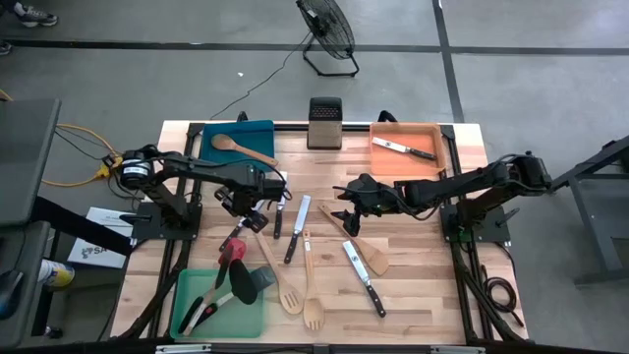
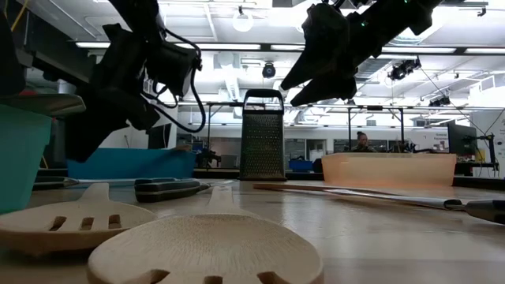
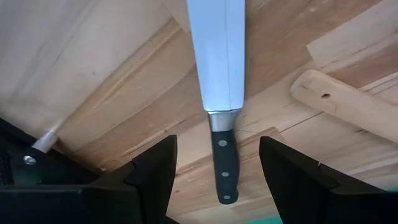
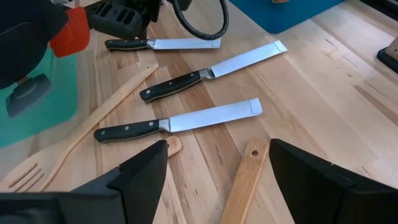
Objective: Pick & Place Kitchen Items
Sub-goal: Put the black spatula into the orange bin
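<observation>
My left gripper (image 1: 260, 214) hangs open above the table; in the left wrist view (image 3: 217, 167) its fingers stand on either side of a black-handled steel knife (image 3: 219, 93) that lies flat on the wood, without touching it. That knife also shows in the right wrist view (image 4: 163, 43). My right gripper (image 1: 347, 218) is open and empty over the table's middle. In its wrist view (image 4: 214, 180) the fingers frame the holed handle end of a pale wooden spatula (image 4: 247, 171). Two more knives (image 4: 211, 70) (image 4: 177, 121) lie flat beyond it.
A metal box grater (image 1: 324, 123) stands at the far edge between a blue tray (image 1: 257, 133) holding a wooden spoon and an orange tray (image 1: 432, 133) holding a knife. A green tray (image 1: 187, 320) at the near left holds red and black spatulas. Wooden spoons and another knife (image 1: 365, 278) lie near the front.
</observation>
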Available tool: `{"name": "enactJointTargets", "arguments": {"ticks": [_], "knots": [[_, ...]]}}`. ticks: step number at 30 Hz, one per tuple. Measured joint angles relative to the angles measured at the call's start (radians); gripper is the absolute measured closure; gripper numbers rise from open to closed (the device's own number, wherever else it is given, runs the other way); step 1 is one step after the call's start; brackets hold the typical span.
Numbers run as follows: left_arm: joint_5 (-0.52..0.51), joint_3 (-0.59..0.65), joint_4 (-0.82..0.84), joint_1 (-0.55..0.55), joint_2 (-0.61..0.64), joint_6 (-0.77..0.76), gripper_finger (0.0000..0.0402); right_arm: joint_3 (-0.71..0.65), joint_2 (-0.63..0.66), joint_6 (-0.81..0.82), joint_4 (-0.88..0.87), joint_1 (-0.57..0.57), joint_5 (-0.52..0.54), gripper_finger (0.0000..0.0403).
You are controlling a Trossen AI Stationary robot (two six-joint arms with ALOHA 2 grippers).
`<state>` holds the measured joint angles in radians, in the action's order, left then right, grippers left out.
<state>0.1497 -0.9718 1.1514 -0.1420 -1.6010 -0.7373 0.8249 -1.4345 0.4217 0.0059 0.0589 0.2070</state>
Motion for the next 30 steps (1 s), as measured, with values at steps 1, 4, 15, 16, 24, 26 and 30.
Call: {"name": "enactJointTargets", "arguments": {"ticks": [1,4,15,16,24,26,30], "knots": [[0.0,0.0,0.0,0.006,-0.002,0.0,0.0179,0.0,0.0,0.001,0.0,0.0,0.0,0.0128],[-0.001,0.0,0.0,0.03,-0.003,0.001,0.0179,0.0,0.0,0.003,-0.002,0.0,0.0,0.0128],[-0.031,0.0,-0.018,0.105,-0.003,-0.026,0.0179,0.0,0.0,0.018,-0.008,0.0,-0.001,0.0128],[-0.032,0.0,-0.023,0.105,-0.003,-0.026,0.0179,0.0,0.0,0.019,-0.008,0.0,-0.001,0.0128],[-0.016,0.041,-0.053,0.105,-0.003,-0.026,0.0179,0.0,0.0,0.022,-0.01,0.0,-0.001,0.0128],[-0.007,0.065,-0.068,0.105,-0.003,-0.026,0.0179,0.0,0.0,0.022,-0.01,0.0,-0.001,0.0128],[-0.015,0.103,-0.088,0.105,-0.004,-0.043,0.0179,0.0,0.0,0.02,-0.01,0.0,-0.001,0.0128]]}}
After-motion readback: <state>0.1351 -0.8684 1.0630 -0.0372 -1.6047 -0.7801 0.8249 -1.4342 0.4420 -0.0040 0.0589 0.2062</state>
